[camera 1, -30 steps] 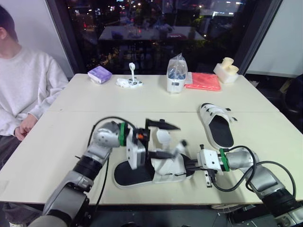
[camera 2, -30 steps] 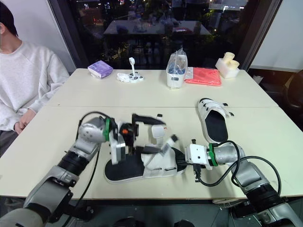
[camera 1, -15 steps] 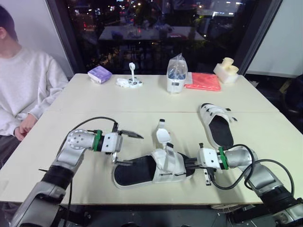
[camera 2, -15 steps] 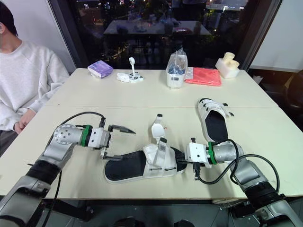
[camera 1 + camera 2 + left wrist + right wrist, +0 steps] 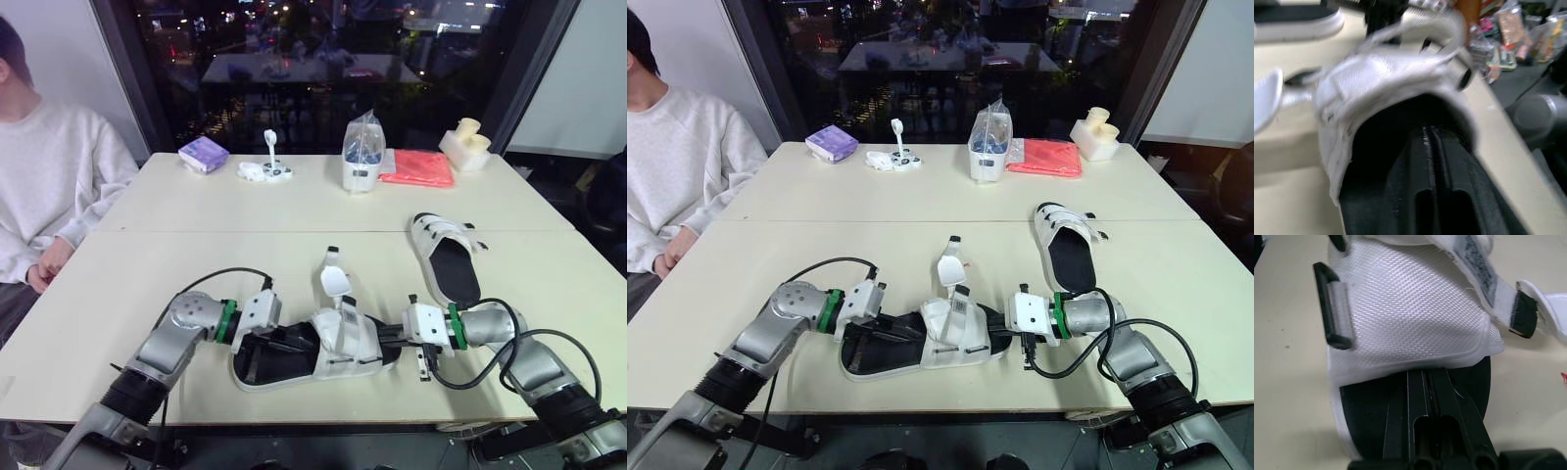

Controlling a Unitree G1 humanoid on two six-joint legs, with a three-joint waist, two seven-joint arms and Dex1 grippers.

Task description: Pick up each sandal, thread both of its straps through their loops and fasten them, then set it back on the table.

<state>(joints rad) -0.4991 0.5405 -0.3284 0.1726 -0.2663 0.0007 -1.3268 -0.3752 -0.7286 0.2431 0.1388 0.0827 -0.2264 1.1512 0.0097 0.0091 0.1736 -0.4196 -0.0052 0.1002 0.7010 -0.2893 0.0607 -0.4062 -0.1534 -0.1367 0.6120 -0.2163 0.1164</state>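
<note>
1. Head camera, both eyes: the near sandal [image 5: 328, 345] lies flat on the table [image 5: 118, 284] close to the near edge. Its long axis runs left to right, with the heel left and the toe right. The left gripper [image 5: 297, 342] comes in from the heel end over the black footbed, and the right gripper [image 5: 384, 338] comes in from the toe end, so they face each other along the shoe. A loose strap [image 5: 333, 280] sticks up on the far side of the white upper. The other sandal [image 5: 449, 262] sits farther back on the right, its near end close to the right arm.

2. Left wrist: the jaws are pressed together with nothing between them that I can see. They lie along the footbed and point into the mouth of the upper [image 5: 1396, 73].

3. Right wrist: same deal, jaws squeezed together on the toe end of the footbed, tips right at the upper's edge. A black loop [image 5: 1334, 308] sits on one flank of the upper, and a strap end [image 5: 1522, 313] hangs off the opposite flank.

4. My read: the straps look undone, so we're at the threading step on sandal one. The upright strap lies to the far side of both jaws, a bit nearer the left arm. Either gripper would have to open before it could grab the strap.
</note>
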